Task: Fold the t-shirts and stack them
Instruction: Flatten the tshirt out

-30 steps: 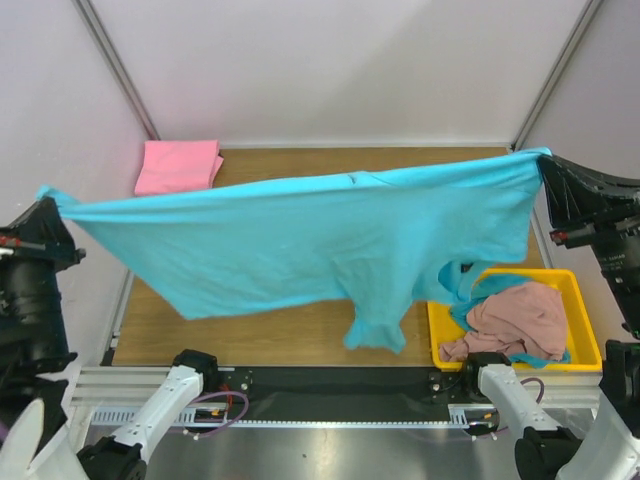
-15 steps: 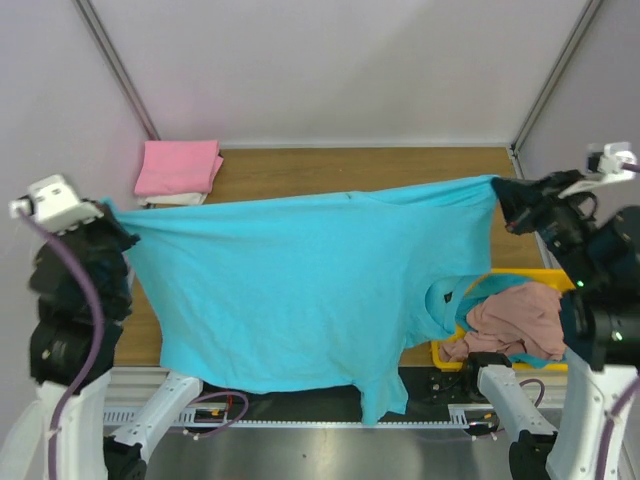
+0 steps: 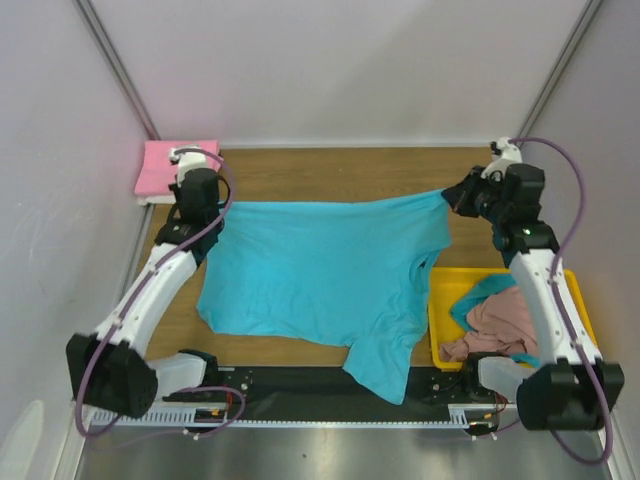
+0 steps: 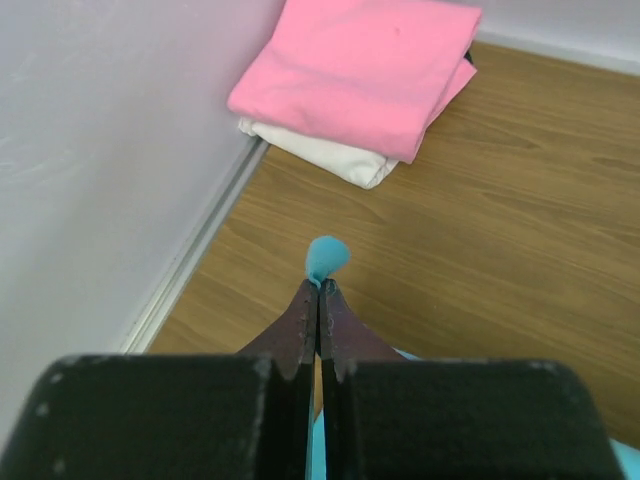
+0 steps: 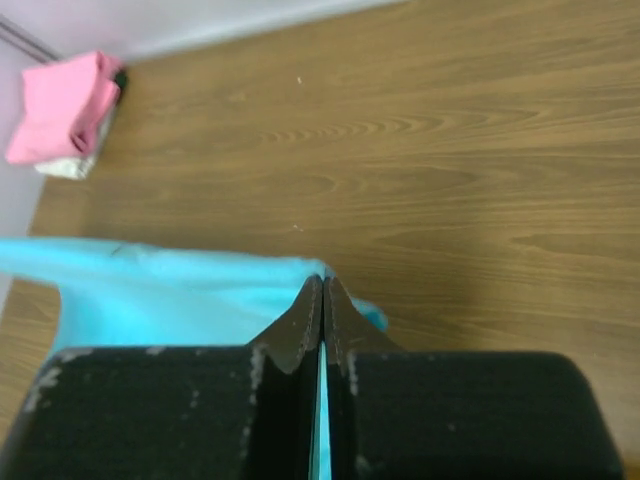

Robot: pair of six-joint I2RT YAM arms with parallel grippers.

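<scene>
One turquoise jersey t-shirt (image 3: 310,265) hangs spread between two grippers. The left gripper (image 3: 215,207) is clenched on its far-left corner, and a small tuft of cloth pokes out past the pressed-together fingertips (image 4: 308,300). The right gripper (image 3: 450,195) is clenched on the far-right corner, with the fabric edge pinched between its fingers (image 5: 305,310).

Beyond and left of the left fingertips sits one stack of two folded garments: a pink folded shirt (image 4: 360,60) on top of a white folded one (image 4: 320,155). Nearer than the right fingers stands one yellow plastic tray (image 3: 437,330). It holds one crumpled dusty-pink garment (image 3: 505,320) and some teal cloth beneath.

Half a second earlier both arms were raised towards the camera and the shirt hung stretched in the air. Now the arms are lowered and the shirt is still held above the table, one sleeve trailing over the near edge.

The surface is a wood-grain tabletop (image 3: 340,175), enclosed by pale lilac walls (image 3: 330,60) with grey metal corner posts (image 3: 115,65).
</scene>
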